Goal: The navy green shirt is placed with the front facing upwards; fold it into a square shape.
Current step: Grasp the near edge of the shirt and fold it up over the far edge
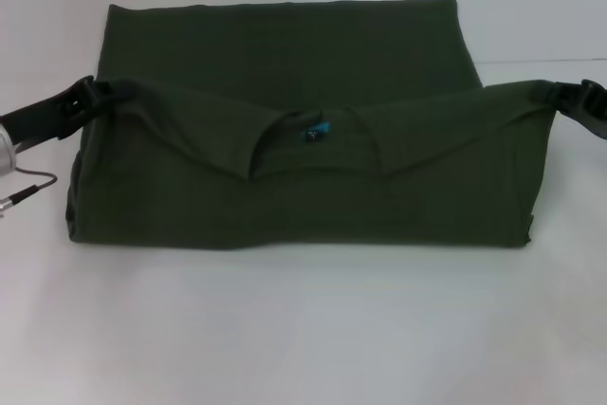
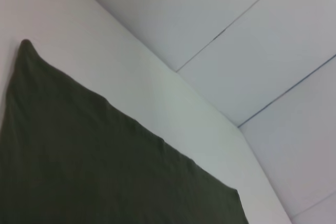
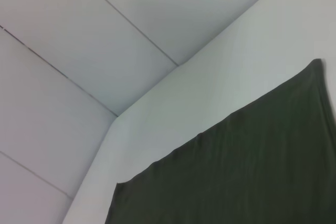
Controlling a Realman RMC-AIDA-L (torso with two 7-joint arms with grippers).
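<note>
The navy green shirt point(image 1: 285, 54) lies across the white table, its near part doubled over so the collar and a small blue label point(image 1: 316, 130) face up at the middle. My left gripper point(image 1: 102, 94) pinches the folded layer's left corner. On the opposite side my right gripper point(image 1: 560, 94) pinches the right corner. The cloth between them is stretched and slightly raised. Each wrist view shows only an edge of the shirt point(image 2: 94, 161) point(image 3: 236, 171), with no fingers visible.
The white table point(image 1: 303, 329) extends in front of the shirt and behind it. A thin cable point(image 1: 28, 185) hangs by the left arm. Pale wall panels point(image 2: 262, 35) show beyond the table edge in both wrist views.
</note>
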